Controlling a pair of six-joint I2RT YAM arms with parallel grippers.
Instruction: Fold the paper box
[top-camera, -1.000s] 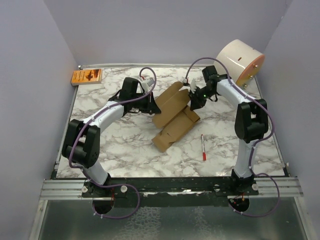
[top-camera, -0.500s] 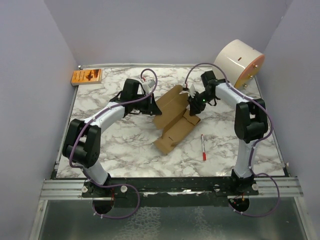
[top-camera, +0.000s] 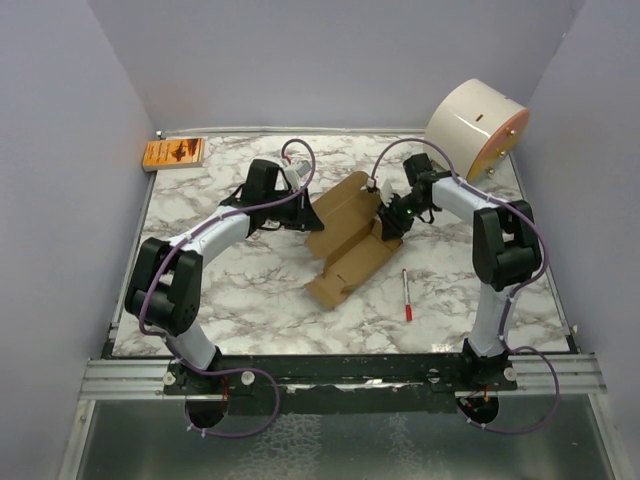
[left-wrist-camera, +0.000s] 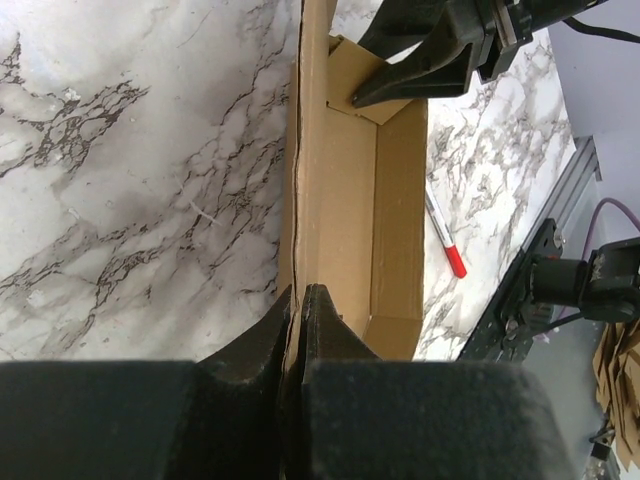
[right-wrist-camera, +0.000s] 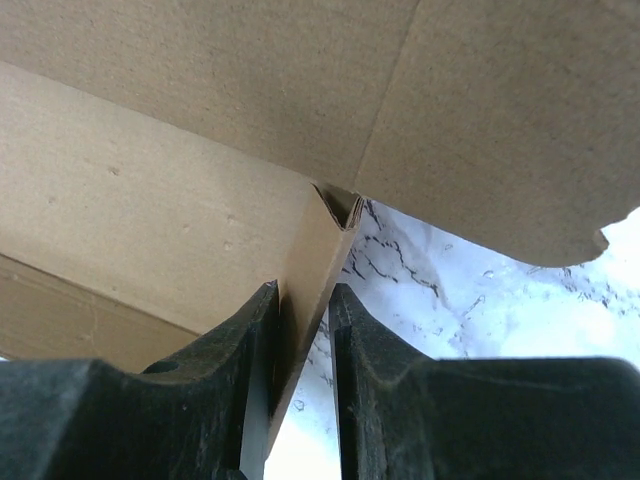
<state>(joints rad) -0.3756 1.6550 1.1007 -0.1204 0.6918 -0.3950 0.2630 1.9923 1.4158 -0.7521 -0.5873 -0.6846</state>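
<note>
The paper box (top-camera: 345, 235) is plain brown cardboard, partly folded into an open trough, lying at the middle of the marble table. My left gripper (top-camera: 305, 212) is shut on its left side wall, which stands on edge between the pads in the left wrist view (left-wrist-camera: 301, 300). My right gripper (top-camera: 392, 218) is closing on a folded wall panel at the box's right side; in the right wrist view (right-wrist-camera: 300, 300) the cardboard (right-wrist-camera: 200, 200) fills the frame above the jaws. The right fingers (left-wrist-camera: 420, 65) show at the box's far end in the left wrist view.
A red-and-white pen (top-camera: 407, 294) lies on the table right of the box, also in the left wrist view (left-wrist-camera: 445, 245). A small orange printed packet (top-camera: 174, 153) sits at the back left. A big white cylinder (top-camera: 478, 125) stands at the back right. Walls enclose the table.
The right gripper has moved down and slightly toward the near side with its flap, folding the right wall inward. The box's near end shifted a little. The left gripper kept its hold.
</note>
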